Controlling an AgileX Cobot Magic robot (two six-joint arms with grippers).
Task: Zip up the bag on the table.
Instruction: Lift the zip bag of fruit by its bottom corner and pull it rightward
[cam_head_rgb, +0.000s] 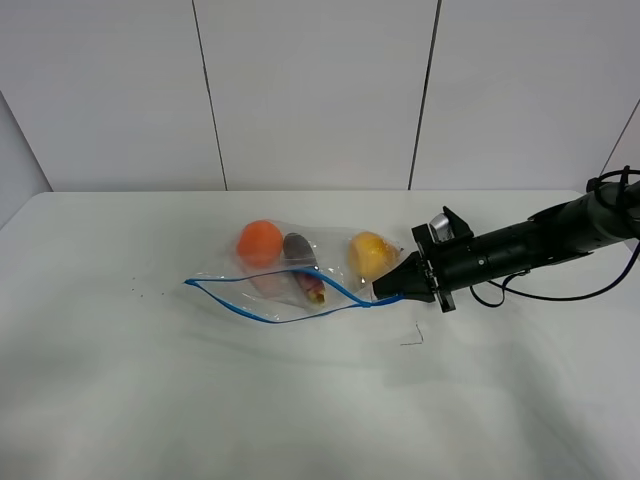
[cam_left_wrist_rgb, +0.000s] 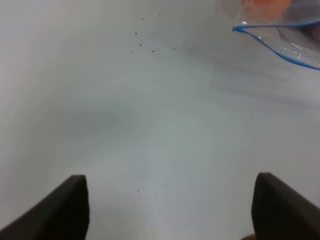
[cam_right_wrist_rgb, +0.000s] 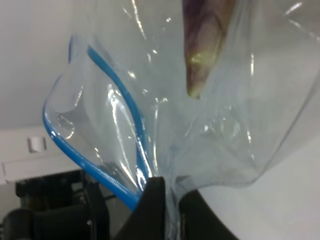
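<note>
White table (cam_head_rgb: 120, 400): bag (cam_head_rgb: 272, 292) corner pinched in right jaws.

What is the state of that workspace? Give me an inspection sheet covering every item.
Surface: white table, a few dark specks.
Job's things: clear bag with its zipper-end corner held up off the table, blue zipper strip gaping open; orange item, purple item and yellow item inside.
Clutter: one thin bent scrap near the bag.
Grippers: right gripper shut on the bag's zipper-end corner; left gripper open over bare table, apart from the bag.
Cables: black cable looping under the right arm.
Surroundings: pale panelled wall; nothing else seen.
</note>
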